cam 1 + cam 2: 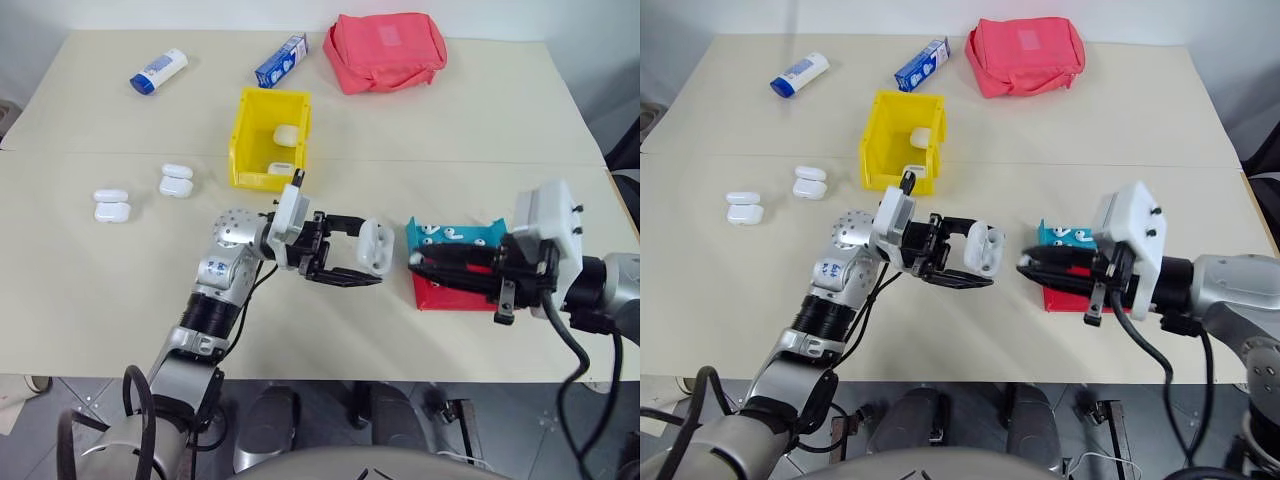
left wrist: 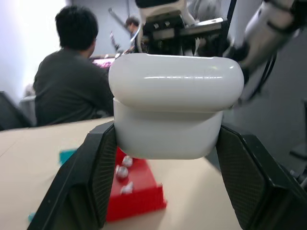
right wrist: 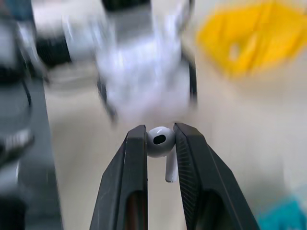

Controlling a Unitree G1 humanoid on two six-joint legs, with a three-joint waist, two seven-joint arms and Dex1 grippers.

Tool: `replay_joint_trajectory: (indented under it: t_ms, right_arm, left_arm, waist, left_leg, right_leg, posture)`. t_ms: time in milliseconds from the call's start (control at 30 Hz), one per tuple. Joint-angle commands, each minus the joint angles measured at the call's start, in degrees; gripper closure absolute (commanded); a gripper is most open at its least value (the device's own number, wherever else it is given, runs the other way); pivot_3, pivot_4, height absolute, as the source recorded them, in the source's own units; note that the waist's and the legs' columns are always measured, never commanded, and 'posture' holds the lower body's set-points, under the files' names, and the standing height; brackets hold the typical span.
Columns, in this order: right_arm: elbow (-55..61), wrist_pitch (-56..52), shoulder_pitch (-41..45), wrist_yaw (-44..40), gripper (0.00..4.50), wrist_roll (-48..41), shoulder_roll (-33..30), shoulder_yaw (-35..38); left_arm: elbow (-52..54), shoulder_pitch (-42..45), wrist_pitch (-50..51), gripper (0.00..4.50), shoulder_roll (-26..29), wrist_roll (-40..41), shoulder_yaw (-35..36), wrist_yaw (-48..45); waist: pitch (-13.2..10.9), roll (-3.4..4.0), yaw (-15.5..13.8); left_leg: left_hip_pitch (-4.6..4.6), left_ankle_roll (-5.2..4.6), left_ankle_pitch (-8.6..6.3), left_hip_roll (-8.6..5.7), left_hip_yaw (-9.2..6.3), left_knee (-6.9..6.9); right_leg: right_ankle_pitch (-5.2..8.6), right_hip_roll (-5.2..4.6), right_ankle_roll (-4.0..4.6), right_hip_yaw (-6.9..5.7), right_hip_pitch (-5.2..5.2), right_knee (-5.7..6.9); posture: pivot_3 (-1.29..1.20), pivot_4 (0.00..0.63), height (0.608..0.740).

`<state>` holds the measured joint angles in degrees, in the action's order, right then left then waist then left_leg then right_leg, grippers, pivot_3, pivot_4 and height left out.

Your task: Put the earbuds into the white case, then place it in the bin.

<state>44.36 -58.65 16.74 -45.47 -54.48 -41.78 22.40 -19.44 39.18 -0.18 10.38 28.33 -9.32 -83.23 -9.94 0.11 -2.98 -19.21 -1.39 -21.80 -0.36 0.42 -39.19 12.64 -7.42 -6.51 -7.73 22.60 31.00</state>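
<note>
My left gripper (image 1: 372, 256) is shut on a white case (image 1: 376, 246), held level above the table's middle; its black fingers (image 2: 91, 177) clamp both sides of the case (image 2: 175, 115). My right gripper (image 1: 416, 262) points left toward that case, a short gap away, and is shut on one earbud (image 3: 160, 140), whose stem hangs between the pads. More earbuds (image 1: 441, 233) lie in the teal tray (image 1: 480, 236). The yellow bin (image 1: 250, 135) stands behind my left gripper with white cases (image 1: 286, 133) inside.
A red tray (image 1: 440, 295) lies under my right gripper beside the teal one. Two white cases (image 1: 112, 205) sit at the left. A white-and-blue tube (image 1: 158, 70), a blue box (image 1: 281, 60) and a pink pouch (image 1: 384, 50) lie at the back. A seated person (image 2: 72, 86) is beyond the table.
</note>
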Motion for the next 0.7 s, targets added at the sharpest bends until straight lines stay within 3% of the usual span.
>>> replay_joint_trajectory:
  t_ms: [33, 700]
  right_arm:
    - [-1.08, 4.33, 2.51, 3.34, 4.05, -2.07, 2.62, -1.88]
    - [-8.41, 17.72, -1.93, 5.32, 4.05, 3.83, 8.2, -13.6]
  left_arm:
    - [-1.93, 2.25, -0.34, 1.74, 0.35, -0.64, 0.22, -1.84]
    - [1.92, 2.63, 3.99, 1.74, 0.17, -1.2, 0.8, 1.82]
  waist:
    - [0.01, 0.02, 0.16]
    - [0.02, 0.03, 0.14]
  left_leg:
    - [0.01, 0.0, 0.0, 0.0, 0.01, 0.0]
    - [0.02, -0.06, 0.01, -0.02, 0.11, 0.0]
  right_leg:
    - [0.01, 0.01, 0.01, 0.0, 0.0, 0.04]
    - [0.01, 0.02, 0.01, 0.09, 0.02, 0.09]
  posture:
    - [0.0, 0.15, 0.74]
    - [0.0, 0.15, 0.74]
